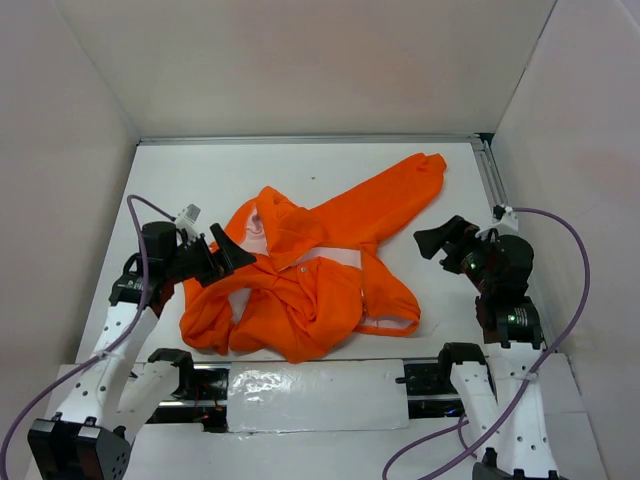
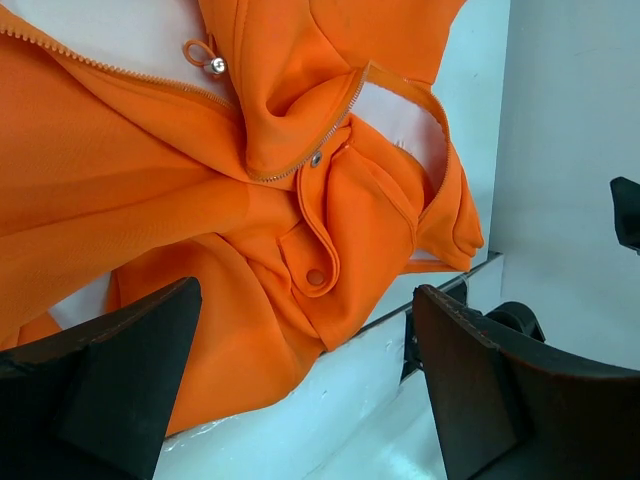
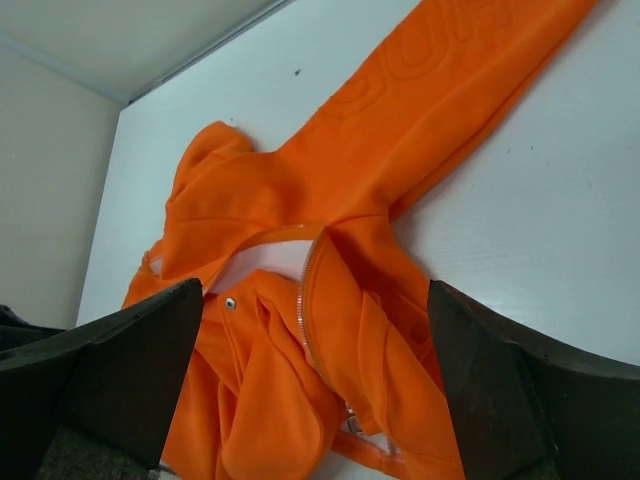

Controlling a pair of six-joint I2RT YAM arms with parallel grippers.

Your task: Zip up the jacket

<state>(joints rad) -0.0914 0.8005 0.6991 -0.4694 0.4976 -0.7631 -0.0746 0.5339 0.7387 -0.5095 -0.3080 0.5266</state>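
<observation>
The orange jacket point(image 1: 300, 285) lies crumpled and unzipped on the white table, one sleeve stretched toward the back right. Pale lining shows at the open front. My left gripper point(image 1: 222, 258) is open, hovering at the jacket's left edge; its wrist view shows the jacket point(image 2: 200, 200), zipper teeth point(image 2: 300, 160) and a flapped pocket point(image 2: 310, 265) between the fingers. My right gripper point(image 1: 440, 242) is open and empty, off the jacket's right side; its wrist view shows the jacket point(image 3: 330, 230), a zipper edge point(image 3: 305, 310) and the sleeve.
White walls enclose the table on three sides. A metal rail point(image 1: 490, 175) runs along the right edge. The arm bases and a taped strip point(image 1: 310, 385) sit at the near edge, just below the jacket's hem.
</observation>
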